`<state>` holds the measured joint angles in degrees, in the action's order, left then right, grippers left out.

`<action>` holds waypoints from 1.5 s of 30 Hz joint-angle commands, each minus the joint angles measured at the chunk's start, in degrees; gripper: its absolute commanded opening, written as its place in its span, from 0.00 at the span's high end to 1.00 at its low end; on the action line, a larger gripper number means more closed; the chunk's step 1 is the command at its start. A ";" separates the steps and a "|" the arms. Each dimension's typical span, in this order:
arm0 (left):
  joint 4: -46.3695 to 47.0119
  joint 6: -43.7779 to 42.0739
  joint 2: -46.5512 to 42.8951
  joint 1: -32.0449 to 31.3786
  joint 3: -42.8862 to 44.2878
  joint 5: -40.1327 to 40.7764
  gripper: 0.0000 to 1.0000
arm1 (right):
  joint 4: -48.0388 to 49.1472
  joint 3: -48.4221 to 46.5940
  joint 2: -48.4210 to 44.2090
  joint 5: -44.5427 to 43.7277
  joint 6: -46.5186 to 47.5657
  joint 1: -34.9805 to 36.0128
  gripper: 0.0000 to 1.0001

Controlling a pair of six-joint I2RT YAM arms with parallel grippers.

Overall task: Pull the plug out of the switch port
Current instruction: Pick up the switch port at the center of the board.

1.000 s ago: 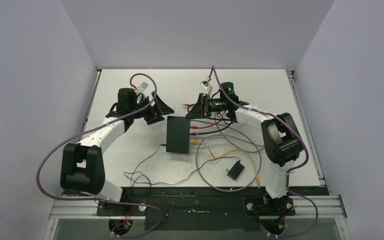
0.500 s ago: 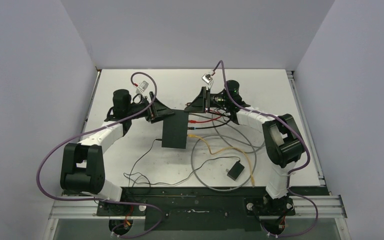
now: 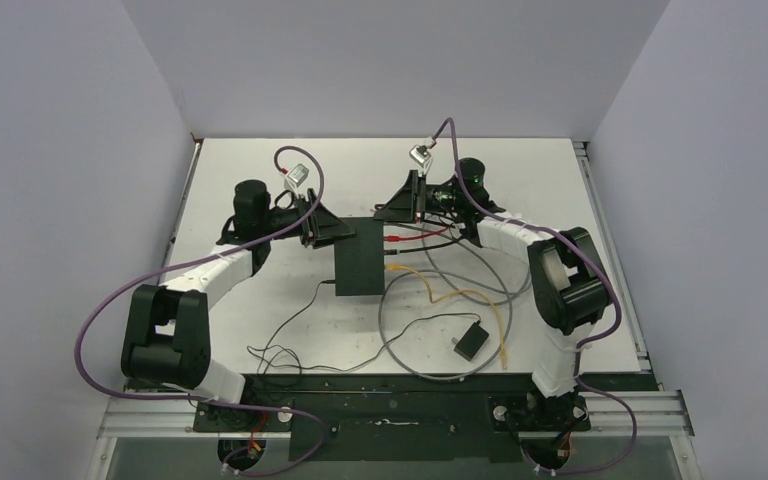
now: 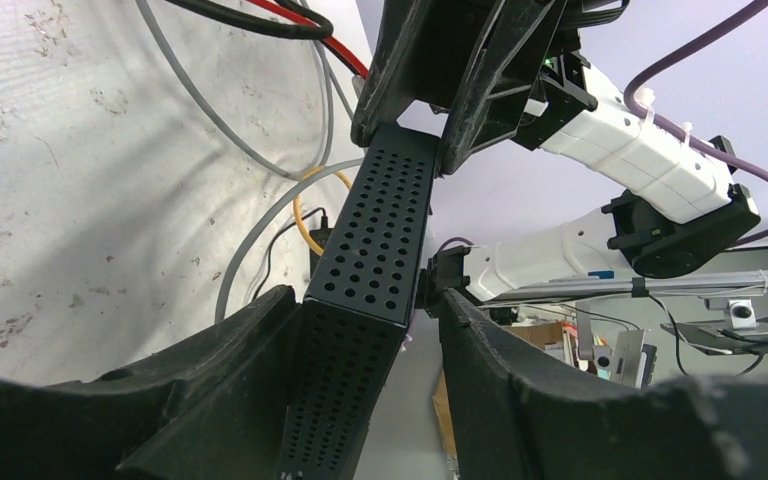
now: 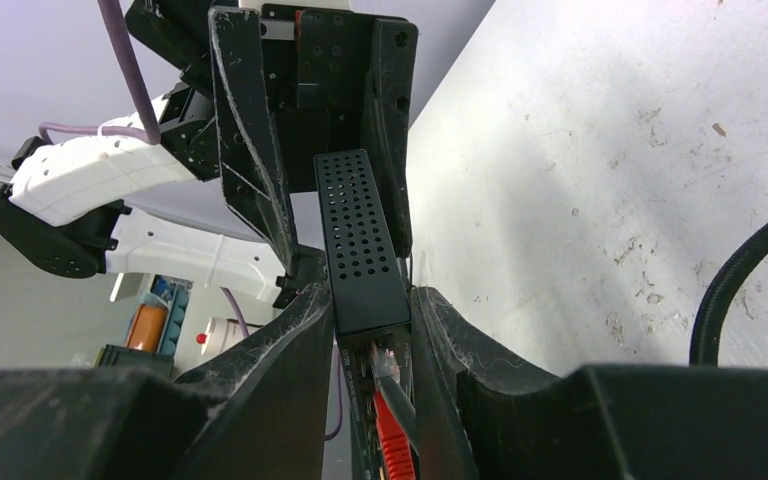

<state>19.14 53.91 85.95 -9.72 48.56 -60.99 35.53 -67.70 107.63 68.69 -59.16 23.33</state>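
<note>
Switch (image 3: 360, 262): flat matte-blk box, perforated narrow side.

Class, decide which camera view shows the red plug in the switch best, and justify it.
Right wrist: the red plug sits large and close in the switch. Top external shows it as a tiny red mark; left wrist shows just the red cable, plug hidden.

My left arm (image 3: 215, 268) and right arm (image 3: 505, 232) are white shells between chunky black joint housings. A thick purple cable (image 5: 121, 60) trails off each wrist, strapped on with white zip ties (image 4: 646, 98). My jaws are matte black, scuffed and dusty.
</note>
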 commanded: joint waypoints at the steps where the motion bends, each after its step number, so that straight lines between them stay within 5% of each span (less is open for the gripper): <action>1: 3.01 1.25 -0.59 -1.53 0.66 -0.55 0.52 | 4.38 -2.63 -3.04 -1.43 -0.89 -0.06 0.95; 8: 4.28 2.57 0.44 -1.68 1.24 1.13 0.69 | 4.55 -1.93 -3.56 -2.01 -1.20 -0.06 0.95; 14: 8.48 6.23 2.14 -1.62 2.03 1.43 1.00 | 4.43 -0.91 -4.54 -1.74 -1.10 -0.05 0.95; 18: 10.66 8.00 2.78 -1.57 2.18 1.53 1.00 | 3.94 -0.13 -5.50 -1.66 -0.69 -0.04 0.95; 20: 11.11 8.20 3.01 -1.66 2.48 1.15 1.00 | 3.28 0.32 -5.99 -1.70 -0.32 -0.06 0.86; 29: 3.70 2.58 1.66 -1.29 3.68 -0.12 1.00 | -12.60 -1.03 -10.20 -5.07 12.12 -0.72 0.17; 36: -1.20 -0.82 -0.16 -1.29 4.61 -0.64 1.00 | -26.99 -3.75 -11.01 -5.31 22.94 -1.29 0.10; 45: -0.59 0.20 -0.78 -1.59 6.07 -2.72 1.00 | -28.19 -3.79 -9.01 -1.51 24.18 -0.54 0.07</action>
<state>15.11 52.75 88.95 -11.20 49.87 -60.25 6.76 -69.45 99.31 64.31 -37.50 22.13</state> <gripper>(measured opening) 0.298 0.922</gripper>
